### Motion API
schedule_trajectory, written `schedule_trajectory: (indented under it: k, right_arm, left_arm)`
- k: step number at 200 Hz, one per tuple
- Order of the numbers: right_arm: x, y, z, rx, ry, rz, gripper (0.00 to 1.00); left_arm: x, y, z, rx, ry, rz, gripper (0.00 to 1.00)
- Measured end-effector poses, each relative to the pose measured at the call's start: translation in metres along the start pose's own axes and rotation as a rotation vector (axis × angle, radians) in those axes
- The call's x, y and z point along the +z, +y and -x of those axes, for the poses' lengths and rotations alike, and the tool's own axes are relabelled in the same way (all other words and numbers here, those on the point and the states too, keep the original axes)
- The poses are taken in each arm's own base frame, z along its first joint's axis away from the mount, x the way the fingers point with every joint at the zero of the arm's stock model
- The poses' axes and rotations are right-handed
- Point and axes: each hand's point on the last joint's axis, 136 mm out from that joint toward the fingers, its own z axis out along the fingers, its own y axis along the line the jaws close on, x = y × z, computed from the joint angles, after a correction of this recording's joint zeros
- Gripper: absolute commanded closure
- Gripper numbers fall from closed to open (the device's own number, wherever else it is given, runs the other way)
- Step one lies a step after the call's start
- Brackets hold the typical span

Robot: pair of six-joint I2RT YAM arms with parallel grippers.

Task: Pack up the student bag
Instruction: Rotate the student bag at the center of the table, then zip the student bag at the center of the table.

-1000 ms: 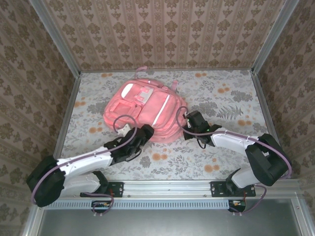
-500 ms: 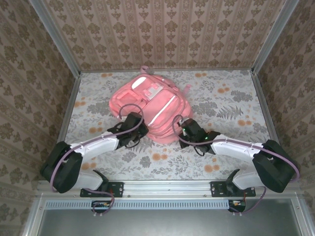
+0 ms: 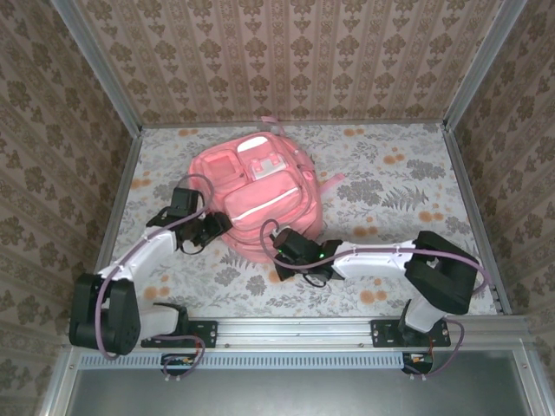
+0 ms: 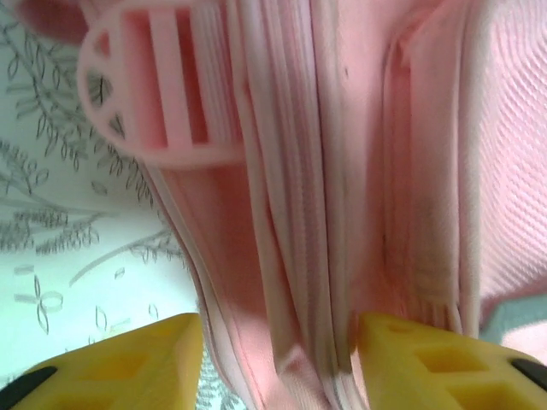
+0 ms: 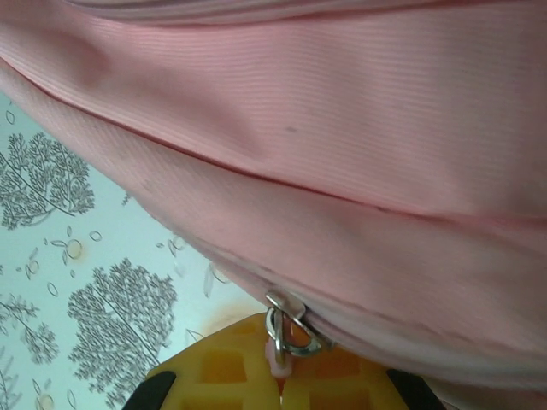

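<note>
The student bag (image 3: 260, 186), a large pink backpack with a pale strip and white patches, lies flat in the middle of the table. My left gripper (image 3: 212, 227) is at its left near edge. In the left wrist view its yellow fingers (image 4: 128, 363) stand apart with a gathered fold of the bag's seam (image 4: 282, 282) loose between them. My right gripper (image 3: 284, 251) is at the bag's near edge. It is shut on the metal zipper pull (image 5: 286, 333) that hangs from the bag's zip.
The table wears a floral cloth (image 3: 390, 173). Metal frame posts (image 3: 121, 191) and patterned walls close in the left, right and back. A pink strap (image 3: 331, 180) sticks out on the bag's right. Room lies to the bag's right.
The bag has turned. My left gripper has moved left and back to the bag's left edge. My right gripper has moved left along the near edge.
</note>
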Motion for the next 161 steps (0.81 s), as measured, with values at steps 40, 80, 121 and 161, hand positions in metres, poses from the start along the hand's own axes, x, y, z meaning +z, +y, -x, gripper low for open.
schedule_trajectory:
  k: [40, 80, 121, 161]
  right_arm:
    - [0.007, 0.013, 0.001, 0.017, -0.003, 0.013, 1.0]
    - [0.008, 0.011, 0.004, 0.021, -0.018, 0.001, 1.0]
    - [0.008, 0.011, 0.005, 0.021, -0.022, -0.002, 1.0]
    - [0.008, 0.01, 0.005, 0.021, -0.023, -0.004, 1.0]
  left_arm:
    - [-0.053, -0.032, -0.047, -0.053, -0.114, -0.127, 0.46]
    - [-0.034, -0.022, -0.106, -0.195, -0.084, -0.16, 0.39]
    - [-0.009, -0.037, -0.1, -0.265, -0.157, -0.118, 0.35]
    - [-0.007, -0.057, -0.082, -0.302, -0.242, -0.175, 0.38]
